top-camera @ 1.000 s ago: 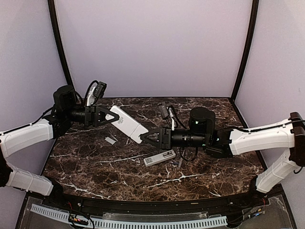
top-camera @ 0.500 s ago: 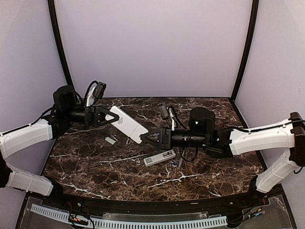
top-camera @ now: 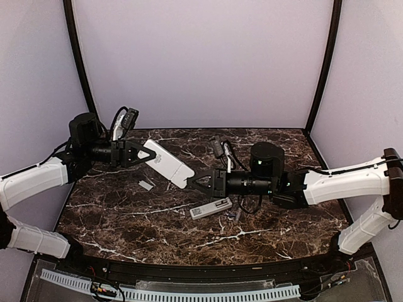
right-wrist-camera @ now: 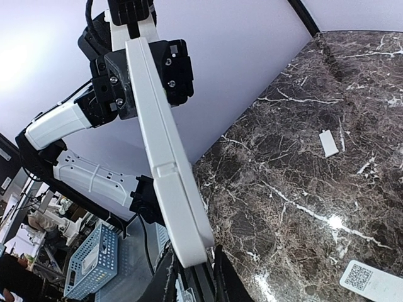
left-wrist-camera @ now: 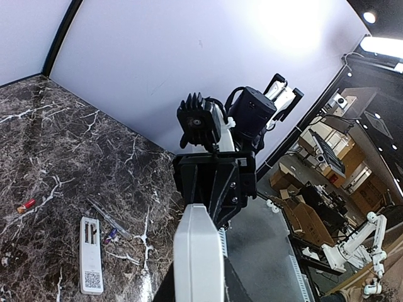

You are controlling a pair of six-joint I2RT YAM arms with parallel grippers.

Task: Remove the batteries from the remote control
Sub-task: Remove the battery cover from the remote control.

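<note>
My left gripper point(top-camera: 140, 153) is shut on the far end of a white remote point(top-camera: 167, 164) and holds it slanted above the table. My right gripper point(top-camera: 192, 182) is closed on the remote's near end; its fingers point(right-wrist-camera: 221, 270) lie against both sides of that end point(right-wrist-camera: 189, 242). The remote's back cover point(right-wrist-camera: 179, 207) looks closed, so any batteries in it are hidden. A second remote point(top-camera: 211, 207) lies on the table with its compartment open point(left-wrist-camera: 91, 233). One red battery point(left-wrist-camera: 26, 205) and a small dark one point(left-wrist-camera: 112, 236) lie loose on the table.
A small flat white cover point(top-camera: 146, 185) lies on the marble table point(top-camera: 126, 220) left of centre; it also shows in the right wrist view point(right-wrist-camera: 328, 143). Small loose parts point(top-camera: 236, 215) lie right of the second remote. Lilac walls close in the back and sides.
Almost nothing. The left gripper and the held remote have barely moved; the right gripper stays at the remote's near end.
</note>
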